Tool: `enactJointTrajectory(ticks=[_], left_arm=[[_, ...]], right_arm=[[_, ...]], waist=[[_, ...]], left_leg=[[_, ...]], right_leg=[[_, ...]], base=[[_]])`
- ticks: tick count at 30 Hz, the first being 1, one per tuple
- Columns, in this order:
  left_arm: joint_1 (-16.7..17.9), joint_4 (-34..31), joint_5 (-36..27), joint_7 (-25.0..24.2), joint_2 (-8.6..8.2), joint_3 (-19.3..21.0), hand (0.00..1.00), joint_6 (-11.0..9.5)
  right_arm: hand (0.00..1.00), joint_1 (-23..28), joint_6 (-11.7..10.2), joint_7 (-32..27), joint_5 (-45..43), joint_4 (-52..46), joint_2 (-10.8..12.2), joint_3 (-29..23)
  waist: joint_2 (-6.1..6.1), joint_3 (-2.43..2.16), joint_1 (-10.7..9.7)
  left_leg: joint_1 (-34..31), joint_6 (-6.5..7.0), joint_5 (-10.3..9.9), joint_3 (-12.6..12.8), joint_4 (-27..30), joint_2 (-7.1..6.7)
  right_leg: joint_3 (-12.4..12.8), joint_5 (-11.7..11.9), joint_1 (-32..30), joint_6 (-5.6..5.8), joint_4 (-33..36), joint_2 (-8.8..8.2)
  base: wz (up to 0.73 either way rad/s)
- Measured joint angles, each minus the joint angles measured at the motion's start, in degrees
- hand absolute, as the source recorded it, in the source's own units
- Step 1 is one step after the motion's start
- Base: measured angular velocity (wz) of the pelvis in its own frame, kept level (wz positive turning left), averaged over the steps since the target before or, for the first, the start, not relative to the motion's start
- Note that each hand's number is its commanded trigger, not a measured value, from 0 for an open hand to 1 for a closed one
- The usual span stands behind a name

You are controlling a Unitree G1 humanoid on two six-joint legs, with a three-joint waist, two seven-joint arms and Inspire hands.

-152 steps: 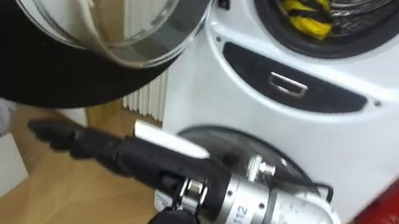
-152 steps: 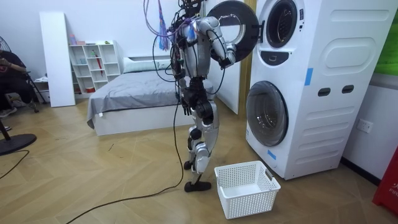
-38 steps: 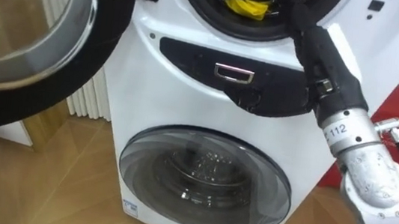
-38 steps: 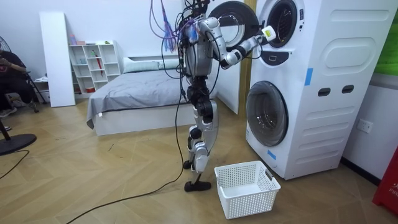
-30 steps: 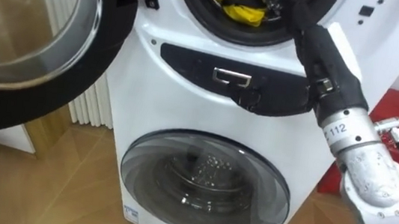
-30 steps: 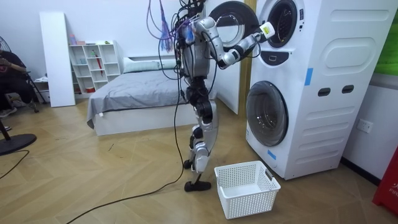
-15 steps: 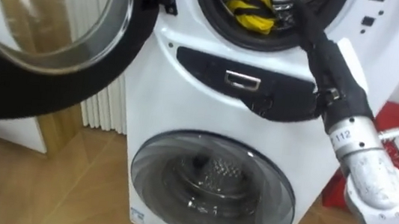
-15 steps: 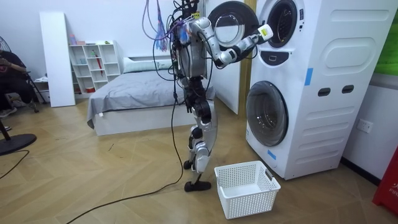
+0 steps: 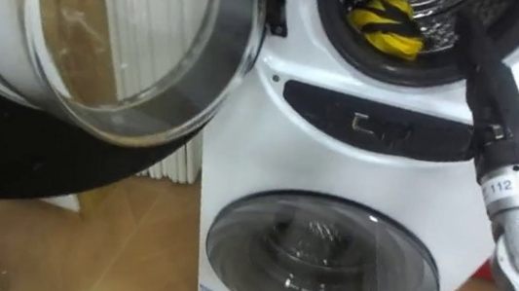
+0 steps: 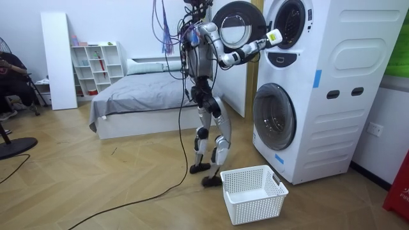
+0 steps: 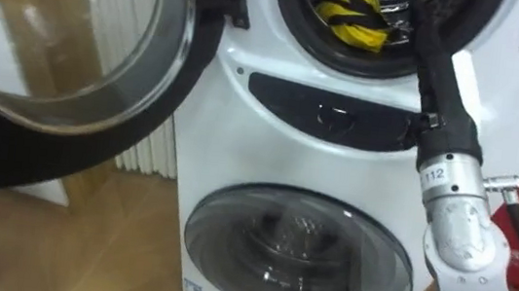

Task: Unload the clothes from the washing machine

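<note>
We've stepped closer to the washing machine (image 9: 279, 148). Right hand (image 11: 435, 82) is at the upper drum's mouth, fingers hidden, so we can't tell its grip. Yellow-and-black garment (image 9: 387, 31) sits just left of the hand, not pulled out yet.

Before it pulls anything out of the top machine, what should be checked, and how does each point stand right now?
1. Upper door swung wide, clear of the drum opening: ok.
2. Yellow-and-black garment lies in the upper drum, in sight at the front: ok.
3. Right hand has reached the drum opening, the arm running up past the garment's right side: ok.
4. Right hand has hold of the garment: cannot tell, the hand is hidden inside the drum.
5. White basket stands on the floor by the robot's feet, in front of the machines: ok.
6. Lower door closed, out of the arm's way: ok.
</note>
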Motion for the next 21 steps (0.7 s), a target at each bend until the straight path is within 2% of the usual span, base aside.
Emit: enactJointTrajectory(ticks=[1, 2, 3, 5, 6, 10, 15, 21], left_arm=[[0.03, 0.53, 0.02, -0.03, -0.02, 0.01, 0.00, 0.01], [0.25, 1.70, 0.02, -0.07, -0.26, -0.01, 0.00, 0.08], [1.07, 2.13, -0.08, -0.18, -0.54, -0.02, 0.00, 0.20], [1.79, 2.13, -0.11, -0.05, -0.16, 0.09, 0.00, 0.19], [1.89, 2.12, -0.07, 0.13, 0.02, 0.28, 0.00, 0.12], [2.39, 2.03, -0.03, 0.79, -0.01, 0.49, 0.00, 0.12], [2.39, 1.93, -0.10, 0.81, -0.33, 0.54, 0.00, 0.16], [2.23, -1.39, -0.08, 0.78, -0.96, 0.01, 0.00, 0.77]], right_arm=[[0.00, 0.00, 0.00, 0.00, -0.47, -0.01, -0.01, 0.00], [0.00, 0.28, 0.02, -0.02, -1.53, 0.00, -0.10, -0.01], [0.00, 0.49, 0.02, -0.01, -1.75, 0.01, -0.14, 0.03], [0.00, 0.50, 0.01, -0.01, -1.72, 0.01, -0.19, 0.08], [0.00, 0.49, 0.01, -0.03, -1.32, -0.22, -0.30, 0.07], [0.00, 0.48, 0.01, 0.02, 1.36, -0.52, -0.35, 0.71], [0.00, 0.48, 0.00, 0.02, 2.99, -1.68, -0.25, 2.19], [0.00, 0.48, 0.00, -0.03, 3.94, -3.02, 0.07, 2.69]], waist=[[0.01, -0.09, 0.00], [0.62, -0.42, -0.17], [1.57, -1.22, 0.24], [2.16, -1.47, 1.02], [2.08, -1.55, 1.39], [1.55, -1.58, 2.38], [0.98, -1.50, 2.88], [1.17, -1.26, 2.91]], left_leg=[[0.29, 0.01, -0.22, -0.01, 0.02, -0.03], [1.17, -0.13, -0.47, -0.25, -0.14, 0.06], [2.11, -0.15, -0.48, -0.32, -0.93, 0.65], [3.11, -0.20, -0.45, -0.47, -2.26, 1.25], [3.38, -0.21, -0.44, -0.48, -3.01, 1.42], [4.04, -0.24, -0.45, -0.42, -4.52, 1.90], [4.91, -0.62, -0.57, -0.71, -5.34, 3.01], [4.85, -0.63, -0.58, -0.82, -5.53, 3.27]], right_leg=[[0.13, 2.28, 0.00, -0.86, -2.51, 1.07], [0.19, 6.27, 0.91, -2.04, -4.44, 2.47], [0.42, 7.00, 2.57, -2.14, -6.60, 3.02], [0.25, 7.28, 4.16, -2.19, -8.43, 3.53], [0.12, 7.20, 4.21, -2.20, -8.66, 3.69], [0.16, 7.13, 4.49, -2.24, -9.60, 4.34], [-0.93, 8.68, 7.27, -2.53, -14.07, 5.55], [-0.94, 9.91, 8.12, -2.41, -16.64, 6.27]], base=[[0.16], [0.05], [0.00], [-0.03], [0.07], [-0.01], [0.02], [0.00]])
